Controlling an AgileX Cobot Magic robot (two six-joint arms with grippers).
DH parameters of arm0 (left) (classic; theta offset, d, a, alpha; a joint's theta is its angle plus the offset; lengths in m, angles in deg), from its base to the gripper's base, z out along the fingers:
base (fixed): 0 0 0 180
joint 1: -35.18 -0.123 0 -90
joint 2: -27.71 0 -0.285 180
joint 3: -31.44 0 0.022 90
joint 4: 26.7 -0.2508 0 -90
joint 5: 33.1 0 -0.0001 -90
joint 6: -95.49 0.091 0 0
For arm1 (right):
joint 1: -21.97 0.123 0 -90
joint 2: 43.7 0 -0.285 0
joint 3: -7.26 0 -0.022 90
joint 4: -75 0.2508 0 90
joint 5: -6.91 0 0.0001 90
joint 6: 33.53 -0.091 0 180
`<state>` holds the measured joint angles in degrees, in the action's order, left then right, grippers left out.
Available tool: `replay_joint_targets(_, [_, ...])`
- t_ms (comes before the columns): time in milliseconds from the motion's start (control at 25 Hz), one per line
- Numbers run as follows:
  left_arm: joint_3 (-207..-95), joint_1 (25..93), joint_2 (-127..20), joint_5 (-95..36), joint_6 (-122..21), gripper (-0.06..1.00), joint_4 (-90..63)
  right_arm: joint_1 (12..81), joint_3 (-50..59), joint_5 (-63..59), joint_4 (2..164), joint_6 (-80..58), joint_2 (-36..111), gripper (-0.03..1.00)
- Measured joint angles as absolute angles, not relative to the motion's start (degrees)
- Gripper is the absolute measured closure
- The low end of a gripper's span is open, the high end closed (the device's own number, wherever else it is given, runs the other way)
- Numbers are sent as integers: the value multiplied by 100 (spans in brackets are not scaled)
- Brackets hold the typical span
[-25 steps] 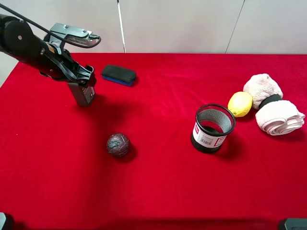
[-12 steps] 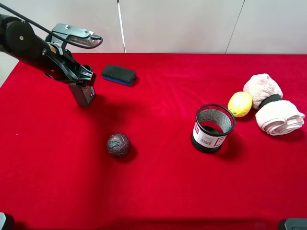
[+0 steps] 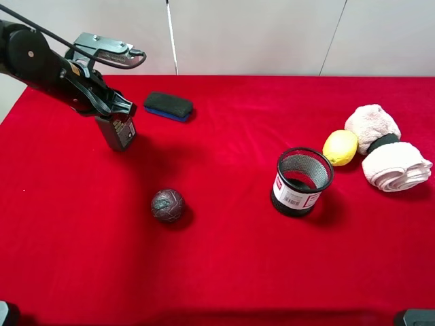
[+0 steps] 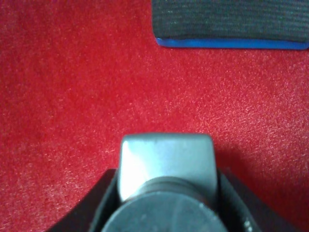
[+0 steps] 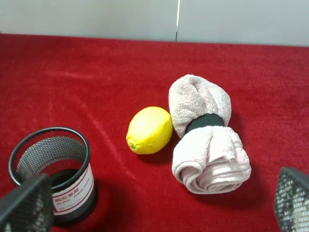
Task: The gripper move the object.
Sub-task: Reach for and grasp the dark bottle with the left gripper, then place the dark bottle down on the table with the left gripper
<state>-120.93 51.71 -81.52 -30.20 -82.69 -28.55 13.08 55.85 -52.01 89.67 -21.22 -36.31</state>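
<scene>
The object, a small dark grey pump bottle with a pale label, hangs tilted in my left gripper at the far left of the red cloth, just in front of the eraser block. The left gripper is shut on its upper part. I cannot tell whether its base touches the cloth. In the left wrist view the bottle fills the space between the dark fingers of the gripper. My right gripper is open and empty, near the mesh cup, lemon and towels.
A flat dark eraser block with a blue base lies at the back, right of the bottle. A dark ball lies in front. A black mesh cup, a lemon and rolled towels are on the right.
The left gripper has closed on the bottle. Nothing else has moved.
</scene>
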Motion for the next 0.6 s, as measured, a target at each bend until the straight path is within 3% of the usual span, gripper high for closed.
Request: replay_joint_targets(600, [-12093, 5171, -8152, -3008, -8269, 53, -2855, 1308, 5585, -5201, 8967, -2122, -3631, 27])
